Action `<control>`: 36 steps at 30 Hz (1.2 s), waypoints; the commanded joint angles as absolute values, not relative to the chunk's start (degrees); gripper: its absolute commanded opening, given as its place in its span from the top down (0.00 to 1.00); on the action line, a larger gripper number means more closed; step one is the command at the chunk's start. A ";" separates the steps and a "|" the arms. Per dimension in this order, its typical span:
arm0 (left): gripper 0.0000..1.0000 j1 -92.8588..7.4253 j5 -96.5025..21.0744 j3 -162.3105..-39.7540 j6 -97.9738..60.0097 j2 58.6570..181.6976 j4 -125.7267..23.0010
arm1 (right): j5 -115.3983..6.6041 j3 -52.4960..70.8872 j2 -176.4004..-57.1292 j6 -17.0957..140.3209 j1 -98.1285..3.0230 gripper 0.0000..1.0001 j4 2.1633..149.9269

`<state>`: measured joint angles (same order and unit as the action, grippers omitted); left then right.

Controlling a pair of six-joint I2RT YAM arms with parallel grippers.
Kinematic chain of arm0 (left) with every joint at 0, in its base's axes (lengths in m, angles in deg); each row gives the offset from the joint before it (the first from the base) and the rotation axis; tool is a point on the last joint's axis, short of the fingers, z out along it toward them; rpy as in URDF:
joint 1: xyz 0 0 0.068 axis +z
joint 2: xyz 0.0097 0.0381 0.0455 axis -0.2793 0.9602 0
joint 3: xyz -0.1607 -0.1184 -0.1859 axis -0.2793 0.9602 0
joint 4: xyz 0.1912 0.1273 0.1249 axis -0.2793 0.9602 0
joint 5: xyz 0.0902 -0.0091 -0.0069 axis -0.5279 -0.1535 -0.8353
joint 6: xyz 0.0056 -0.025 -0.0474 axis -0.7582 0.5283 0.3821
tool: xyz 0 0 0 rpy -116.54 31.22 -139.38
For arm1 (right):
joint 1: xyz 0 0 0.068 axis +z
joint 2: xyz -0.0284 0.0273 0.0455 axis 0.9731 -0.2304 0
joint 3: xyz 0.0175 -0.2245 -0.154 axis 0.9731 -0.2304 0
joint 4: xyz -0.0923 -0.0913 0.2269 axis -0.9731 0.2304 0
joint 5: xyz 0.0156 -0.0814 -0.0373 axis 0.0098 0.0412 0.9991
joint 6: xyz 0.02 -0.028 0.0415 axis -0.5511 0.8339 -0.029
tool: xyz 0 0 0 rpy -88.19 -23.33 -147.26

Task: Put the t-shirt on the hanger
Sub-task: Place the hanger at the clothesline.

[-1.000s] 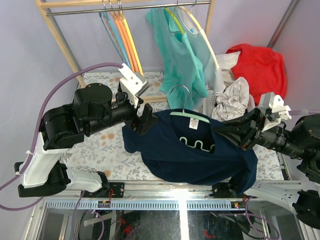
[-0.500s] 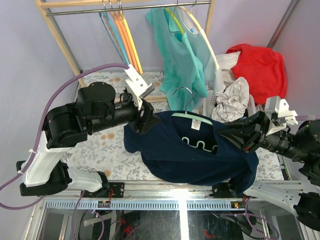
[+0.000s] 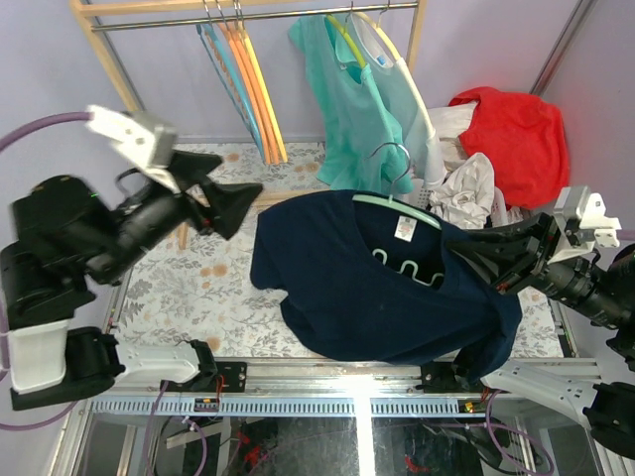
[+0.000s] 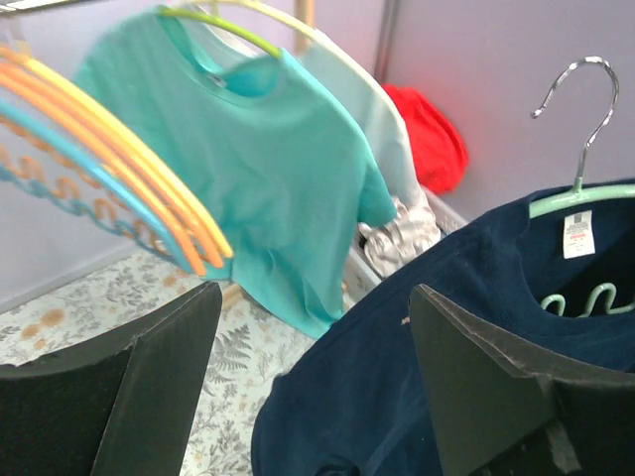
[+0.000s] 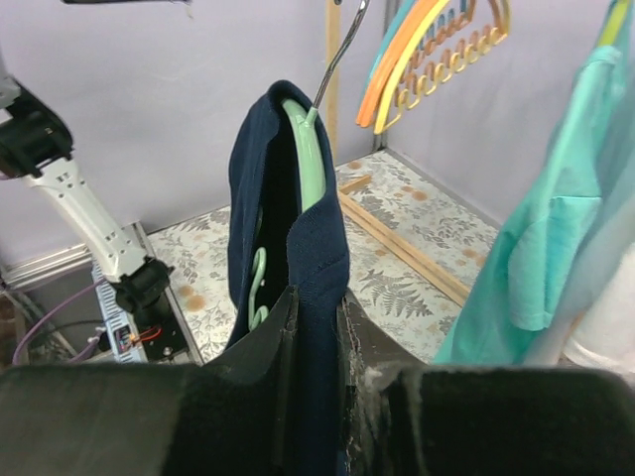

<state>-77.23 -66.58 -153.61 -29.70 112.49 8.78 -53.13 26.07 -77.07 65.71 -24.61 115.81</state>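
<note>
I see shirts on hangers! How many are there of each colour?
navy blue t-shirt: 1
teal-green shirt: 1
pale aqua shirt: 1
Total: 3

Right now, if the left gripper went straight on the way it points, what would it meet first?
Probably the hanging teal shirt, centred between the left gripper's open fingers; the navy t-shirt lies close beside that line, and depth is unclear.
</note>
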 commanded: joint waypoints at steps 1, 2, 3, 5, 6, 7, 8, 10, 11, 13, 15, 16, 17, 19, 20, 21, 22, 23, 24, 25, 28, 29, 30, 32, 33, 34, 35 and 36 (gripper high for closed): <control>0.25 -76.91 -75.94 -150.26 -29.08 107.68 -0.08 | -46.76 30.81 -75.68 66.98 -24.48 1.00 110.26; 0.25 -76.94 -76.34 -149.73 -28.95 107.19 -0.21 | -45.74 31.38 -75.64 67.20 -24.53 1.00 110.49; 0.26 -76.91 -76.50 -149.41 -28.82 106.97 -0.13 | -44.38 32.32 -75.82 67.66 -24.49 1.00 110.66; 0.26 -76.93 -76.67 -148.99 -28.57 106.87 0.23 | -41.46 33.96 -76.85 69.20 -24.53 1.00 111.47; 0.26 -76.95 -77.00 -148.78 -28.40 106.91 0.53 | -39.51 34.66 -77.52 70.18 -24.55 1.00 111.77; 0.26 -76.89 -77.33 -148.65 -28.26 106.98 0.86 | -37.24 35.39 -78.37 71.04 -24.56 1.00 111.75; 0.26 -76.88 -77.45 -148.47 -28.23 106.91 1.15 | -36.44 36.01 -79.44 71.85 -24.51 1.00 111.63; 0.26 -76.94 -77.97 -147.90 -28.06 106.65 1.37 | -33.95 37.02 -81.49 72.94 -24.51 1.00 110.23; 0.26 -76.95 -78.13 -147.65 -27.99 106.47 1.50 | -32.92 37.77 -82.89 73.98 -24.54 1.00 109.94; 0.26 -76.90 -78.31 -147.54 -27.80 106.24 1.96 | -29.50 39.98 -85.97 76.22 -24.56 1.00 109.78; 0.26 -76.93 -78.11 -147.40 -27.60 105.87 2.51 | -28.53 41.71 -88.89 77.81 -24.56 1.00 109.04; 0.26 -76.91 -78.33 -147.09 -27.53 105.49 2.59 | -28.41 42.04 -89.85 77.95 -24.49 1.00 108.04; 0.26 -76.93 -78.42 -146.69 -27.47 105.23 2.64 | -28.64 42.36 -90.89 77.89 -24.52 1.00 107.04; 0.26 -76.95 -78.78 -145.92 -27.26 104.77 2.65 | -29.01 43.35 -93.20 76.69 -24.50 1.00 104.97; 0.26 -76.89 -78.83 -145.43 -27.12 104.65 2.61 | -29.13 43.69 -94.47 76.08 -24.48 1.00 103.93; 0.26 -76.91 -78.75 -145.07 -26.99 104.54 2.64 | -29.11 44.04 -95.83 75.44 -24.47 1.00 102.61; 0.26 -76.88 -78.56 -144.90 -26.84 104.44 2.80 | -28.74 44.24 -97.19 74.84 -24.52 1.00 101.09; 0.26 -76.90 -78.38 -144.86 -26.67 104.25 2.98 | -28.39 44.36 -98.46 74.48 -24.56 1.00 99.52; 0.26 -76.89 -78.04 -144.80 -26.41 104.12 3.17 | -27.75 44.55 -99.85 74.26 -24.52 1.00 97.76; 0.26 -76.90 -77.71 -144.80 -26.16 103.96 3.46 | -27.00 44.86 -101.37 74.12 -24.48 1.00 95.78; 0.26 -76.94 -76.99 -144.20 -25.53 103.13 4.18 | -24.26 46.79 -106.26 74.15 -24.48 1.00 92.23; 0.27 -76.87 -77.00 -143.70 -25.41 102.75 4.26 | -23.80 47.67 -107.90 74.15 -24.53 1.00 90.97; 0.26 -76.93 -77.19 -143.13 -25.31 102.35 4.25 | -23.22 48.58 -109.46 74.12 -24.49 1.00 89.72; 0.27 -76.93 -77.33 -142.34 -25.30 101.80 4.37 | -22.66 51.56 -113.05 74.07 -24.53 1.00 87.82; 0.27 -76.97 -77.35 -142.00 -25.29 101.58 4.36 | -22.27 53.48 -115.11 74.11 -24.50 1.00 87.24; 0.27 -76.95 -77.32 -141.53 -25.21 101.28 4.35 | -22.03 55.56 -117.05 74.09 -24.48 1.00 86.63; 0.27 -76.88 -77.37 -141.13 -25.28 100.99 4.35 | -21.85 57.32 -118.88 74.30 -24.52 1.00 85.94; 0.27 -76.93 -77.45 -140.89 -25.21 100.75 4.35 | -21.66 59.44 -121.35 74.65 -24.55 1.00 85.31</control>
